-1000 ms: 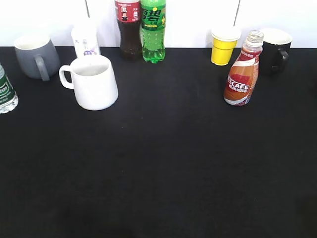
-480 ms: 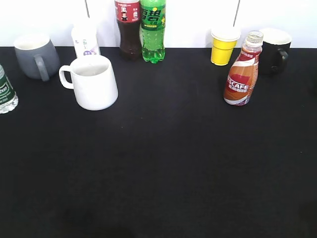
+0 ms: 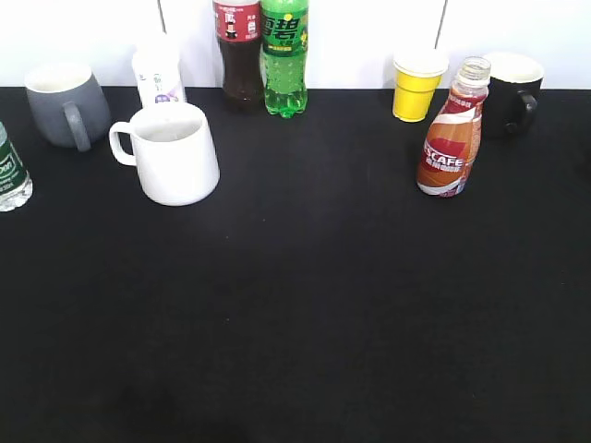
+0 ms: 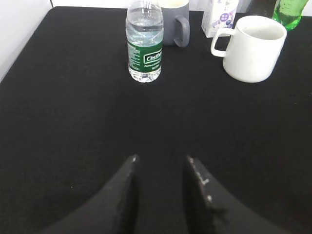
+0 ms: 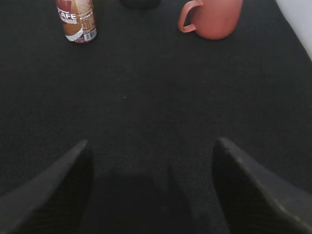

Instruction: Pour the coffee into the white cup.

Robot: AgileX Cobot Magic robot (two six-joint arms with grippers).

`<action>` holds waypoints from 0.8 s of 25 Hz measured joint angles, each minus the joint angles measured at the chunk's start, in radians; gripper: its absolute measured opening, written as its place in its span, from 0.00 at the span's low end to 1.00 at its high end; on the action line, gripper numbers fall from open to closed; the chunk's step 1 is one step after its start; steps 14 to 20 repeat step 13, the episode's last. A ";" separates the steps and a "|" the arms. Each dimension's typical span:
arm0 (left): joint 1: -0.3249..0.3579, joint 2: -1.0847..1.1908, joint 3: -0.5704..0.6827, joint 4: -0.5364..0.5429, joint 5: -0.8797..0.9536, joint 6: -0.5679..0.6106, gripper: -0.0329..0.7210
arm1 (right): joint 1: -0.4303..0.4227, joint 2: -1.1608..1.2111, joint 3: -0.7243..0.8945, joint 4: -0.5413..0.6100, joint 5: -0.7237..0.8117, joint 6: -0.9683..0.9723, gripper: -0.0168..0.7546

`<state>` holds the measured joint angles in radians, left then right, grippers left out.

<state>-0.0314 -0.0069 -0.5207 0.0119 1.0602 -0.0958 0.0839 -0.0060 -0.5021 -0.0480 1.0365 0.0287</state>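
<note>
The coffee bottle [image 3: 452, 138] with its brown-orange label stands upright, uncapped, at the right back of the black table; it also shows in the right wrist view [image 5: 76, 20]. The white cup [image 3: 173, 152] stands at the left back, handle to the left, and shows in the left wrist view [image 4: 254, 48]. My left gripper [image 4: 161, 158] is part open and empty, high over bare table well short of the cup. My right gripper [image 5: 151, 144] is wide open and empty, well short of the bottle. Neither gripper shows in the exterior view.
Along the back stand a grey mug [image 3: 61, 103], a small white carton [image 3: 157, 74], a cola bottle [image 3: 239, 51], a green soda bottle [image 3: 284, 55], a yellow paper cup [image 3: 417, 85] and a black mug [image 3: 513, 92]. A water bottle [image 4: 144, 41] stands far left. A reddish mug [image 5: 213, 18] is at the right.
</note>
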 joint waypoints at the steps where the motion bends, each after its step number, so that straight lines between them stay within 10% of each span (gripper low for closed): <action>1: 0.000 0.000 0.000 0.000 0.000 0.000 0.36 | 0.000 -0.001 0.000 0.000 0.000 0.000 0.77; 20: 0.000 0.000 0.000 0.000 0.000 0.001 0.36 | 0.000 -0.003 0.000 0.000 0.000 0.000 0.77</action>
